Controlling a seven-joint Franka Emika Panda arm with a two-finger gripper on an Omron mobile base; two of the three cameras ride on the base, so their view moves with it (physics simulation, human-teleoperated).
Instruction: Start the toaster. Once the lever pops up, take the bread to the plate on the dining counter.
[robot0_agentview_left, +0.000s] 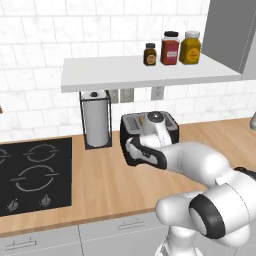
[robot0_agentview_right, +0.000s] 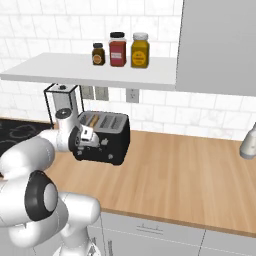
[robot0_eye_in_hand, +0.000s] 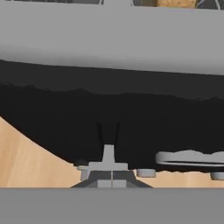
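Observation:
The black toaster (robot0_agentview_left: 150, 131) with a silver-grey top stands on the wood worktop against the tiled wall. A tan slice of bread (robot0_agentview_right: 90, 119) sits in one of its slots, and its edge shows at the top of the hand view (robot0_eye_in_hand: 175, 3). My gripper (robot0_agentview_right: 88, 135) is at the toaster's (robot0_agentview_right: 107, 137) front face, low down. In the hand view its tips (robot0_eye_in_hand: 112, 181) are shut together with nothing between them, right below a small grey lever tab (robot0_eye_in_hand: 108, 154) on the toaster's black wall (robot0_eye_in_hand: 113, 113). The plate and the dining counter are out of view.
A paper towel holder (robot0_agentview_left: 96, 120) stands left of the toaster, with a black hob (robot0_agentview_left: 35, 172) further left. A white shelf (robot0_agentview_left: 150, 72) with three jars (robot0_agentview_left: 170, 48) hangs above. Bare worktop (robot0_agentview_right: 185, 170) stretches right toward a grey object (robot0_agentview_right: 248, 142).

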